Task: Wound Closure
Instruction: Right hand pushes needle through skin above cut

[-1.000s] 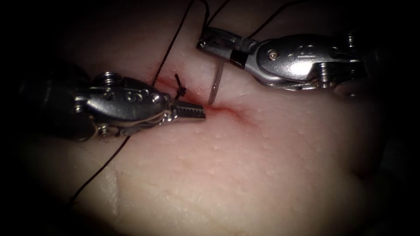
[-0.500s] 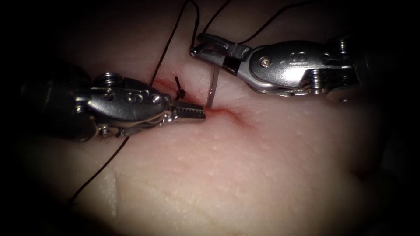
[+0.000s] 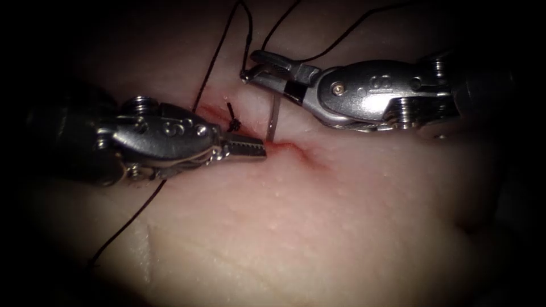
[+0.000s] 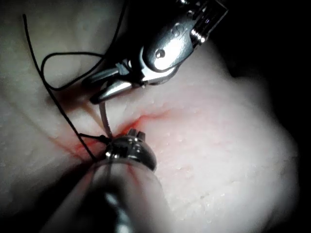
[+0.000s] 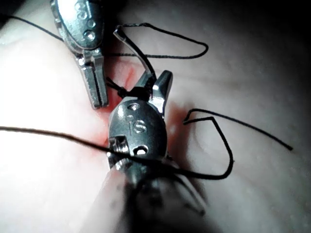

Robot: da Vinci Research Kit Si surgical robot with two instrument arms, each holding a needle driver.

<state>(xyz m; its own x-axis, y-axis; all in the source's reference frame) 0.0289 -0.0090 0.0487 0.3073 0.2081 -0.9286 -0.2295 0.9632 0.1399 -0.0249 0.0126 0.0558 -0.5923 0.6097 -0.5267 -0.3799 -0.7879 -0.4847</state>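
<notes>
The needle [image 3: 273,120] is being gripped near its thread end by the right tool [image 3: 267,69], jaws clamped on it just above the cut [image 3: 296,150], and its point is being pressed down right at the cut's upper edge; whether the tip is already in the tissue [image 3: 341,227] cannot be told. The left tool [image 3: 247,149] is being rested at the left side of the cut, jaws closed and nothing seen held between them, its tip touching the tissue just beside the needle's point. A tied knot [image 3: 235,119] with a short cut end is being shown just left of the needle. The thread [image 3: 216,54] is being trailed from the needle's rear end, looping away above the cut. Red fluid [image 3: 284,146] is being seen along the cut.
</notes>
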